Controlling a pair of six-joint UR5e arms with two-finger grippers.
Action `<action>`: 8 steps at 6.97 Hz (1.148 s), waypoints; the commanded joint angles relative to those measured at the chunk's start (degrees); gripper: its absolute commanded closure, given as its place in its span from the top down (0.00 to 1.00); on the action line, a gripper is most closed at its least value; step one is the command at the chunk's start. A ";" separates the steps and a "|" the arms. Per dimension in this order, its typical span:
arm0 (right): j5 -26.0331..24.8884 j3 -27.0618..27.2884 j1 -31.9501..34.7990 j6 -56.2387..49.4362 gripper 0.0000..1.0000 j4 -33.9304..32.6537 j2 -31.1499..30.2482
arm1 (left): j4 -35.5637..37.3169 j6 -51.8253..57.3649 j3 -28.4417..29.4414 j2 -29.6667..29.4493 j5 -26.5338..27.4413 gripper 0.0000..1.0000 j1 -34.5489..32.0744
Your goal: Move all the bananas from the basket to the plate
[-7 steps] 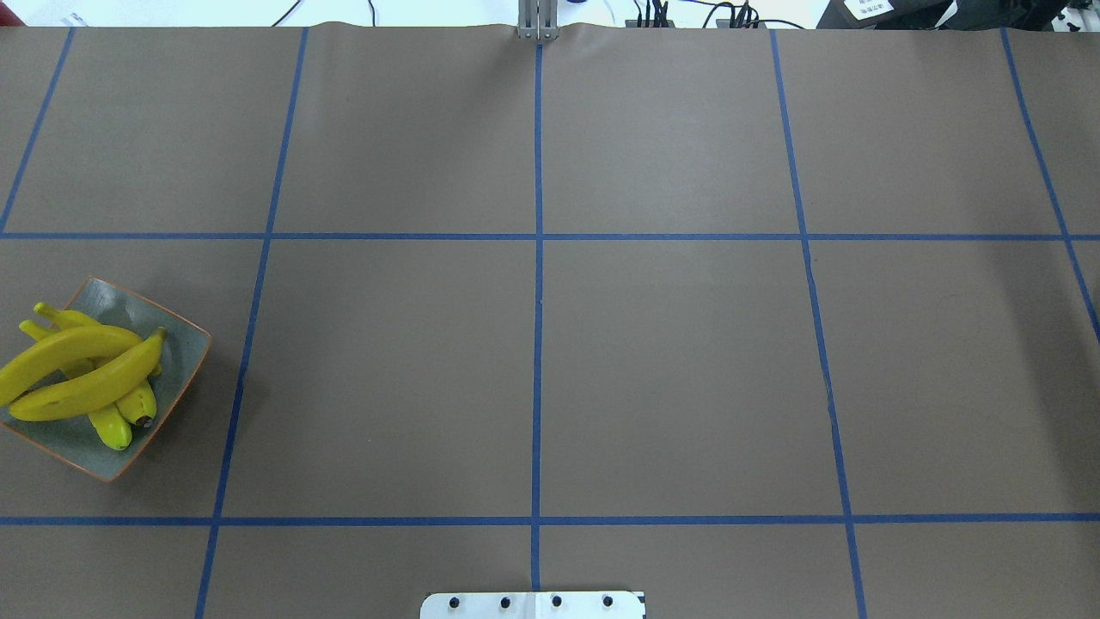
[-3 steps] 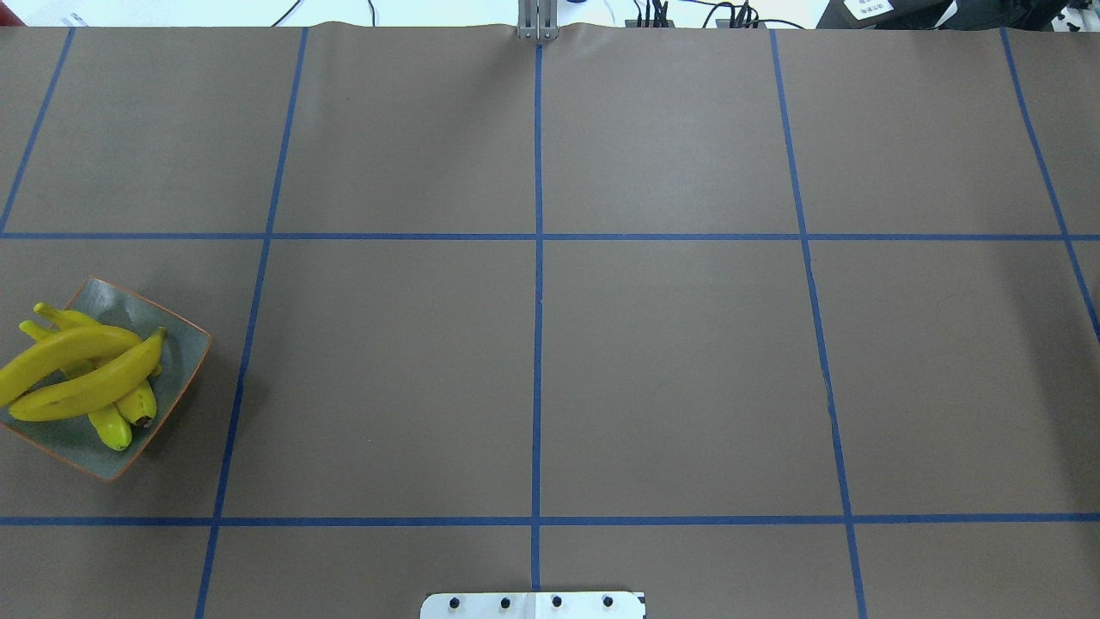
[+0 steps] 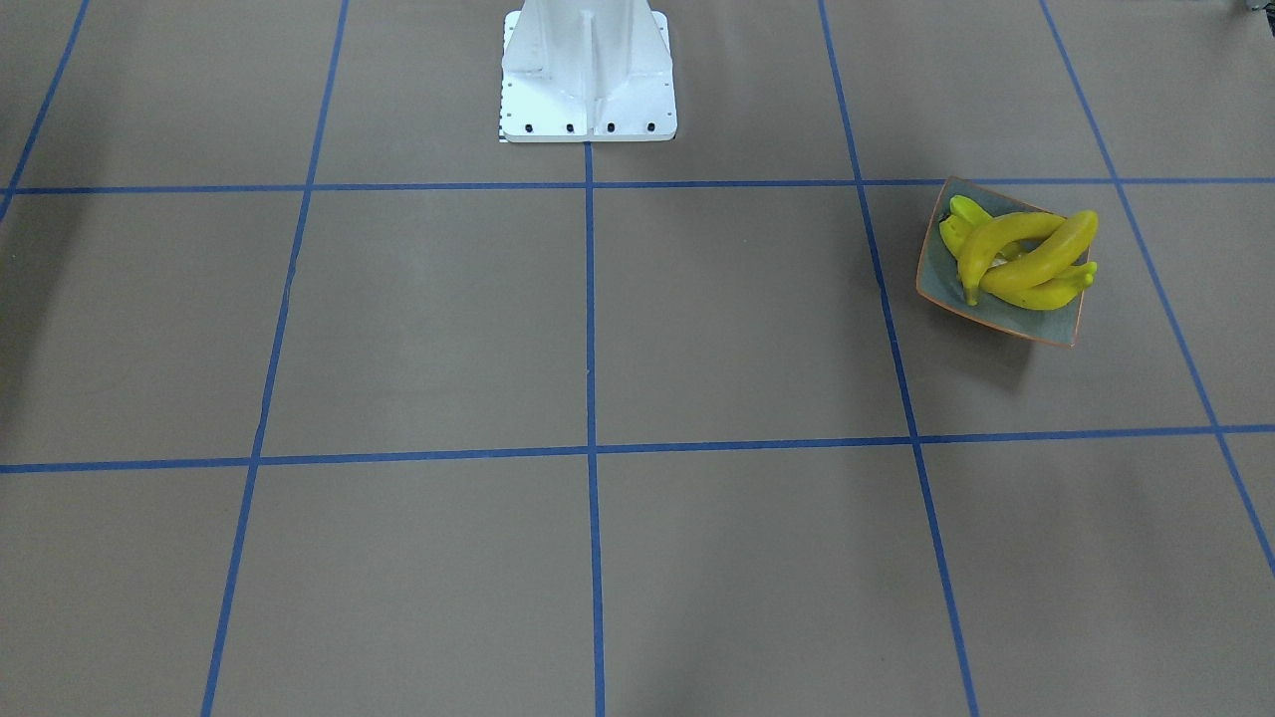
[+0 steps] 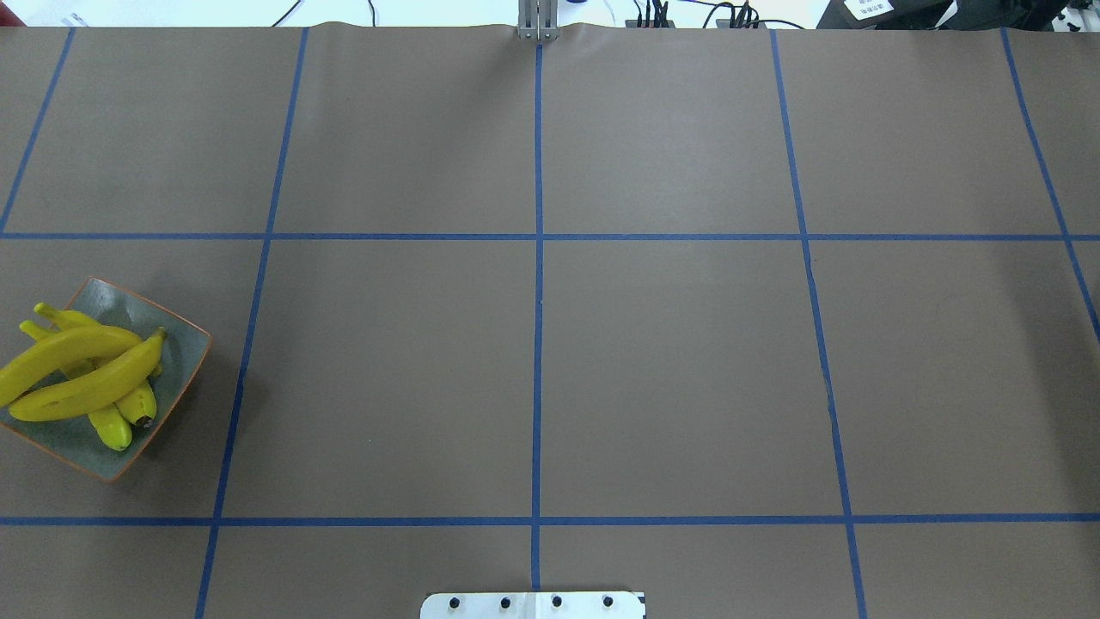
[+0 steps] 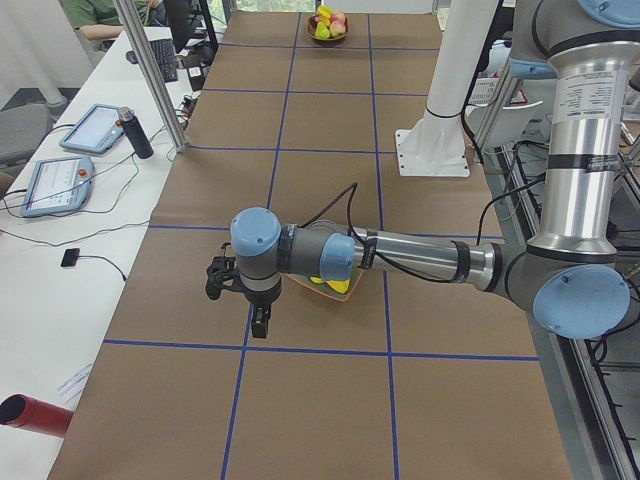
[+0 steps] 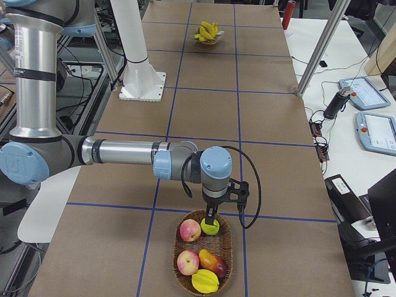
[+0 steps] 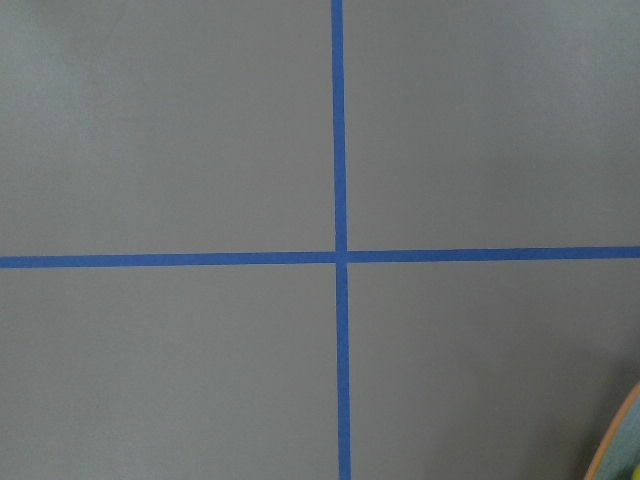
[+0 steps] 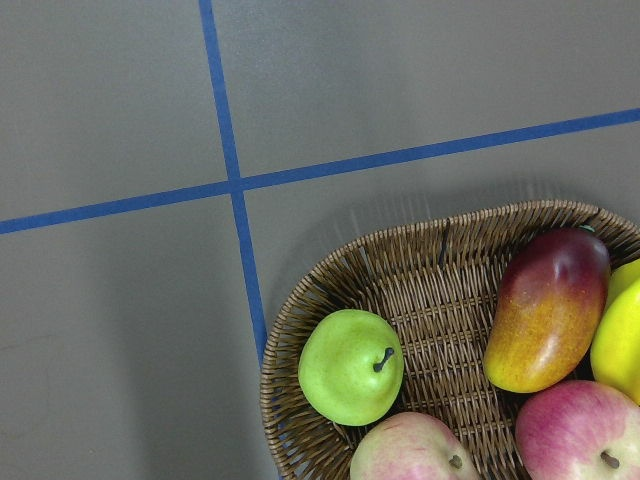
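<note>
Several yellow bananas (image 4: 77, 378) lie piled on the square grey-blue plate (image 4: 185, 344) at the table's left edge; they also show in the front-facing view (image 3: 1026, 261) on the plate (image 3: 936, 284). In the exterior left view my left gripper (image 5: 260, 322) hangs just beside the plate, which the arm mostly hides. In the exterior right view my right gripper (image 6: 211, 219) hangs over the far end of the wicker basket (image 6: 230, 247). Neither wrist view shows fingers, so I cannot tell whether either gripper is open or shut. The plate's corner (image 7: 620, 445) shows in the left wrist view.
The basket (image 8: 430, 300) holds a green pear (image 8: 350, 365), a mango (image 8: 545, 310), two apples (image 8: 585, 430) and a yellow fruit (image 8: 620, 330). The white robot base (image 3: 588, 70) stands mid-table. Tablets and a bottle (image 5: 135, 130) lie on the side desk.
</note>
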 commanded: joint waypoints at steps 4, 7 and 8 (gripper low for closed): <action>-0.17 0.36 -0.27 0.07 0.99 0.10 0.07 | 0.03 -0.29 0.36 1.19 0.10 1.00 0.51; -0.26 0.54 -0.62 0.07 0.99 0.28 -0.02 | 0.03 -0.29 0.44 1.01 0.19 1.00 0.51; -0.26 0.54 -0.62 0.07 0.99 0.36 -0.02 | 0.03 -0.29 0.45 1.01 0.10 1.00 0.51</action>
